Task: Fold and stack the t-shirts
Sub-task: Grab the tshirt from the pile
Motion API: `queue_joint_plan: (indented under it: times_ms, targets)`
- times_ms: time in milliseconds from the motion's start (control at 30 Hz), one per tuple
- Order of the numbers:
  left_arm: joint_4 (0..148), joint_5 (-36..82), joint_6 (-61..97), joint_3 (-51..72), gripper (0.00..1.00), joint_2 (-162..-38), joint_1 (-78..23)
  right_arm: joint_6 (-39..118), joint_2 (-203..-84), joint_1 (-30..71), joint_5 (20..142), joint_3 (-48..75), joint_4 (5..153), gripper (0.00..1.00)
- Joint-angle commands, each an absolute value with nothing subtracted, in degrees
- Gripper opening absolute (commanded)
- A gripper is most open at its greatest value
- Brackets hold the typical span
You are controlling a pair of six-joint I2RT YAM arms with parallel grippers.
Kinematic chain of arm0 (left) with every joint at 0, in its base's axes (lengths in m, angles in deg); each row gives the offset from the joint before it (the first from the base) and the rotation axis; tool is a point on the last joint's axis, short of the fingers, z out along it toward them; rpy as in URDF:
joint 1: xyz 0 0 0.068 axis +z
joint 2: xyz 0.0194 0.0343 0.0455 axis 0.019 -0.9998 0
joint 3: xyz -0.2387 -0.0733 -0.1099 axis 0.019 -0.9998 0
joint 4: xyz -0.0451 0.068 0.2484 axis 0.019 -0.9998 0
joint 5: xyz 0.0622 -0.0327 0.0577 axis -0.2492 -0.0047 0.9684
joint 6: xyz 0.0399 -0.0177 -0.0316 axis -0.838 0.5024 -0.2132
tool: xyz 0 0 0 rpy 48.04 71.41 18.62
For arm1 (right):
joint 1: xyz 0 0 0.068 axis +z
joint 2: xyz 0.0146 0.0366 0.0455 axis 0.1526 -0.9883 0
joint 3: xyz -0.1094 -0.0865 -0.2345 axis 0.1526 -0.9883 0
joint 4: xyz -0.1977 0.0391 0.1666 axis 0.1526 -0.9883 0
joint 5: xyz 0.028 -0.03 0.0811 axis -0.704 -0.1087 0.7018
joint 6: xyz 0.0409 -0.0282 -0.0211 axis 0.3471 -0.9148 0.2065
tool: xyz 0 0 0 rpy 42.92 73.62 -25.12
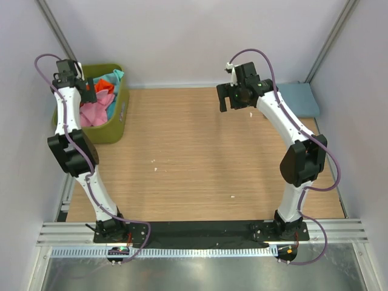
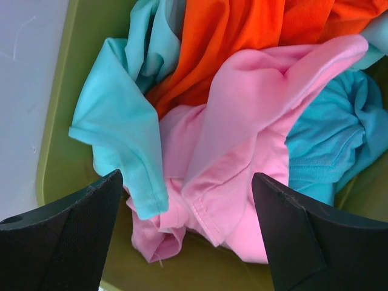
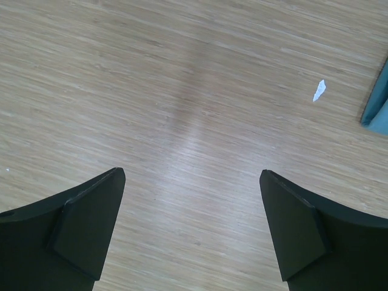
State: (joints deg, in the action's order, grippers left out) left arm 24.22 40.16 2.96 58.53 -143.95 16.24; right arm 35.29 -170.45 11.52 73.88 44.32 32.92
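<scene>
Left fingers spread wide above crumpled pink cloth t-shirt, tangled with teal t-shirt and orange t-shirt in olive-green plastic bin, far left. Right fingers spread over wooden counter. Seen whole only from top: dusty blue-grey t-shirt, flat, far right.

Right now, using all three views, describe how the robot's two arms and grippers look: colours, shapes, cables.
Both the left arm and right arm have white links joined by bulky black joint housings. A mauve cable loops loosely along each. The left gripper and right gripper each carry two black wedge-shaped fingers with finely textured inner faces.
</scene>
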Motion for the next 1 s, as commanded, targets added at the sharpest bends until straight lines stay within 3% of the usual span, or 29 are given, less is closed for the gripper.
queue_joint_plan:
  times_ms: [0,200,267,400,600,700,733,767,967]
  targets:
    - [24.70,39.56,2.32,62.54,0.88,-144.92,16.32,36.37,-168.99,11.88,70.95,43.21,36.15,1.00]
    - [24.79,38.41,0.74,66.93,0.84,-149.13,16.32,34.79,-169.96,11.88,71.04,42.59,35.97,1.00]
    - [24.96,37.72,-0.31,67.99,0.74,-150.36,16.32,34.44,-170.22,11.88,71.04,42.15,36.15,1.00]
    - [24.88,37.71,-0.32,68.70,0.72,-153.53,16.23,33.91,-171.97,11.79,70.43,43.02,36.24,1.00]
    - [25.67,38.76,-1.72,68.70,0.60,-156.34,15.70,33.82,-173.91,11.79,69.72,44.87,36.50,1.00]
    - [25.32,38.41,-1.81,68.61,0.35,-156.52,15.35,33.82,-174.17,11.88,69.28,44.78,36.59,1.00]
    - [25.23,38.68,-1.73,68.61,0.14,-156.00,15.18,33.82,-174.18,11.88,69.28,44.87,36.68,1.00]
    - [25.05,38.68,-1.38,68.61,0.03,-155.39,14.83,33.82,-174.09,11.79,69.37,44.78,36.68,1.00]
    - [23.47,31.85,0.38,68.43,0.00,-144.78,12.89,30.07,-172.69,11.79,69.37,45.75,37.38,1.00]
